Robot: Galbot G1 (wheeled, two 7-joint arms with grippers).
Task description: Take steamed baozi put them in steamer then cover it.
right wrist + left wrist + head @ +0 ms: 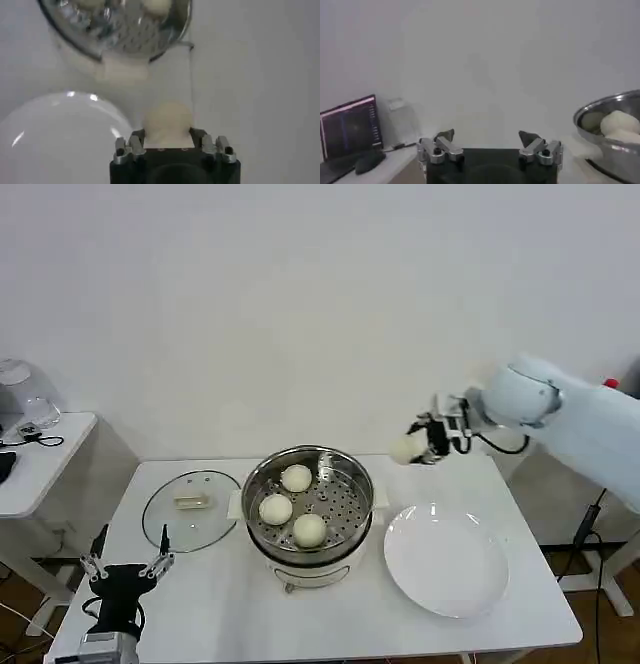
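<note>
Aloft, round cream-white baozi (167,119) — smooth, tool-gripped

The steamer (308,502) is shiny polished metal with a perforated tray. The buns (276,508) look smooth and matt. The lid (192,509) is clear glass, the plate (446,560) glossy white, the surface (200,604) matt white.

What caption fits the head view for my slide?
Right tool carries the fourth baozi toward the steamer, which holds three.
</note>
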